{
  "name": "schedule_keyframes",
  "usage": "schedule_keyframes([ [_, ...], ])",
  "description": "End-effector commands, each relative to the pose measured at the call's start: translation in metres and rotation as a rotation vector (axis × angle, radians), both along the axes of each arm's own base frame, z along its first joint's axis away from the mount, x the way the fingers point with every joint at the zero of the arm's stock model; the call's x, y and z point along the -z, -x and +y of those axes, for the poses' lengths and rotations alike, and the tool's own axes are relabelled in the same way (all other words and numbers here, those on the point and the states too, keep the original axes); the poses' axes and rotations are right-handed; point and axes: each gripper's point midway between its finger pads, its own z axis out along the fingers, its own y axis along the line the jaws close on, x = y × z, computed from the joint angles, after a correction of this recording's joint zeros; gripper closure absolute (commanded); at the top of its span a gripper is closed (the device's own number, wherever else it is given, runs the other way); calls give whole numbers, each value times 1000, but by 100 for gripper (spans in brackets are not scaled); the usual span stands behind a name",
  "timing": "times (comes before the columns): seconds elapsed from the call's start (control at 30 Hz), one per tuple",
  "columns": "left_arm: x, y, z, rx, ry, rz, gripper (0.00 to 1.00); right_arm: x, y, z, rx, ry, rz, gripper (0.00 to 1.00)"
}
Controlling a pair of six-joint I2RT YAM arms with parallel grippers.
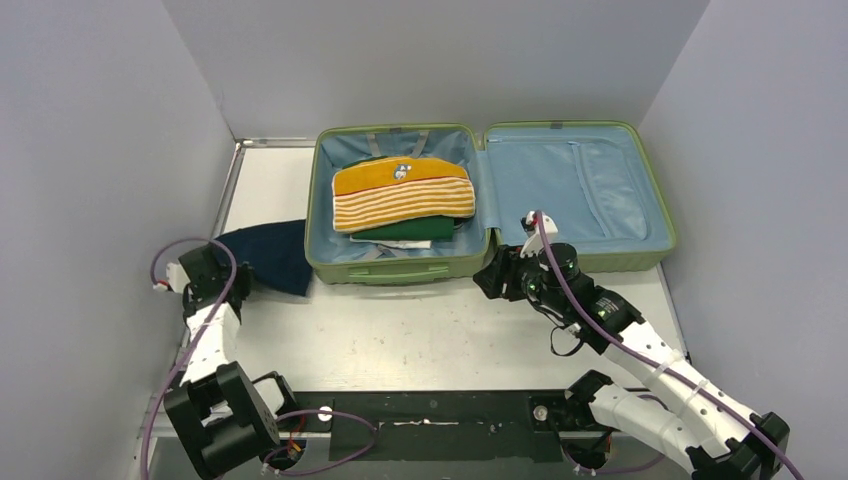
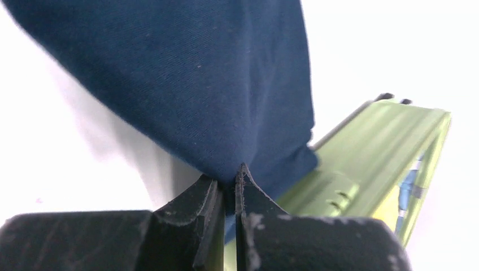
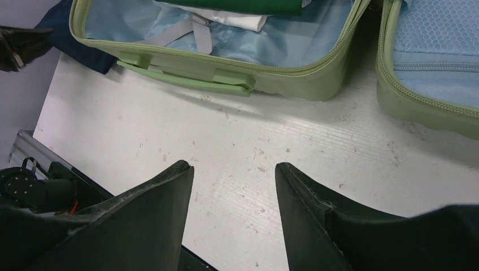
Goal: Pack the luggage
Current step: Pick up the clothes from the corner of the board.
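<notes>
Light-green luggage (image 1: 400,270), pale-blue lining (image 1: 580,180), orange-and-cream striped top (image 1: 403,195), dark-green shirt (image 1: 405,229), navy cloth (image 1: 270,255), white table (image 1: 420,330)

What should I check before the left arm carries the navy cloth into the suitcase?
1. Grip: ok. The left gripper is shut on a fold of the cloth.
2. Cloth off the table: not ok. Most of it seems to lie beside the suitcase, at its left front corner.
3. Suitcase open: ok. The lid lies flat to the right.
4. Room inside: cannot tell. Stacked clothes already cover most of the left half.
5. Right gripper clear: ok. It is open and empty, over the table in front of the suitcase.
</notes>
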Motion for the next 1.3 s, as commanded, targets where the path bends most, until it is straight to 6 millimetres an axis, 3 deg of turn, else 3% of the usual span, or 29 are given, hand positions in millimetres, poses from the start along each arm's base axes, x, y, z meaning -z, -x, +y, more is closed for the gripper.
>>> schedule_keyframes([
  [0.0,-53,-10,10,56,-105,13,100,-23,-9,9,2,-56,-58,44],
  [0.27,-103,-24,4,68,-126,-83,100,-22,-5,3,11,-47,-59,45],
  [0.5,-175,-43,-1,102,-181,-172,100,-22,-4,4,8,-53,-59,45],
  [0.7,-250,-57,-6,127,-239,-278,100,-25,-5,11,-18,-73,-56,45],
  [0.9,-284,-68,-9,111,-215,-398,100,-27,-4,13,-29,-79,-59,45],
  [1.03,-313,-80,-35,112,-196,-545,100,-27,-2,18,-51,-95,-53,45],
  [1.27,-373,-102,-111,235,-211,-662,100,-42,-2,19,-64,-108,-87,44],
])
